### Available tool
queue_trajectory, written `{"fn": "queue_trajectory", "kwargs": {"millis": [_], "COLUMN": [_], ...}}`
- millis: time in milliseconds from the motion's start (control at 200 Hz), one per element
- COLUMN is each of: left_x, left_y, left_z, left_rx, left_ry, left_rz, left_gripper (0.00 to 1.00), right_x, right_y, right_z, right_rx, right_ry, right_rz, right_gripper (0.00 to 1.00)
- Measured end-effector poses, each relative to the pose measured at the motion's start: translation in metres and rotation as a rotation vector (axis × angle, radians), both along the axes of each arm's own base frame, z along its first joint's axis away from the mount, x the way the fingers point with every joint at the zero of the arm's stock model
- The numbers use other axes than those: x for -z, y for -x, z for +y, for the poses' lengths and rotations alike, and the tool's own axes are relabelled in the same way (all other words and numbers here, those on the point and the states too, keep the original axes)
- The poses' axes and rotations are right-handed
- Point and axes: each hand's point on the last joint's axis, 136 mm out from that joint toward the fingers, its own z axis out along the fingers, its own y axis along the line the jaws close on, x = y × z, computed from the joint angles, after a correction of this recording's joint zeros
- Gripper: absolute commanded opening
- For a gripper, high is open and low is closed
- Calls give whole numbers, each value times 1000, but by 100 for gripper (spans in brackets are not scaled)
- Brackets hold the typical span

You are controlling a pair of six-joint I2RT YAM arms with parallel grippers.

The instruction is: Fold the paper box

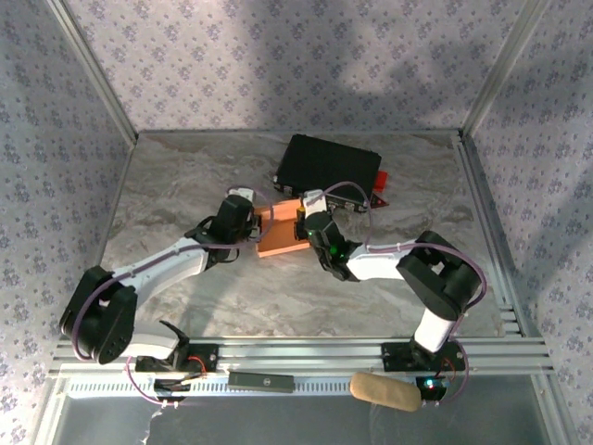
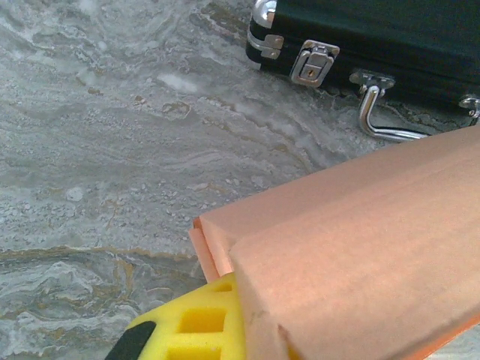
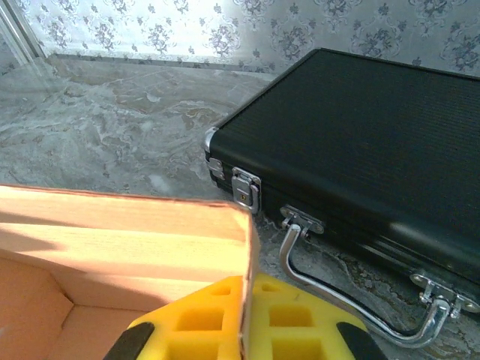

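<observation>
The paper box (image 1: 281,239) is held half-formed above the bench (image 1: 176,185), just before the black case (image 1: 329,167) — left gripper (image 1: 260,225) and right gripper (image 3: 245,319) each clamped on a wall, likely steadying the sides upright for folding.

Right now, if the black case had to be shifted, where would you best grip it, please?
Probably by the metal handle on the near long side of the black case. The case lies flat and looks too broad for the jaws; the handle is a thin loop on the table, so come low from that side.
</observation>
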Motion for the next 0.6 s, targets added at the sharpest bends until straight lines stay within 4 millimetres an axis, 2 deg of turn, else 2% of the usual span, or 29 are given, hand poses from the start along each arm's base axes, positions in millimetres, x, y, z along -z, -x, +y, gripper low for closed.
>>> {"fn": "queue_trajectory", "kwargs": {"millis": [240, 600], "left_x": [3, 11], "left_y": [13, 33], "left_z": [-5, -6], "left_rx": [4, -6], "left_ry": [-16, -13], "left_rz": [-42, -100], "left_gripper": [4, 6], "right_x": [1, 8], "right_y": [6, 29], "right_z": [-4, -6], "right_rx": [-6, -30], "right_ry": [23, 76], "right_rz": [-21, -48], "right_gripper": [0, 2]}}
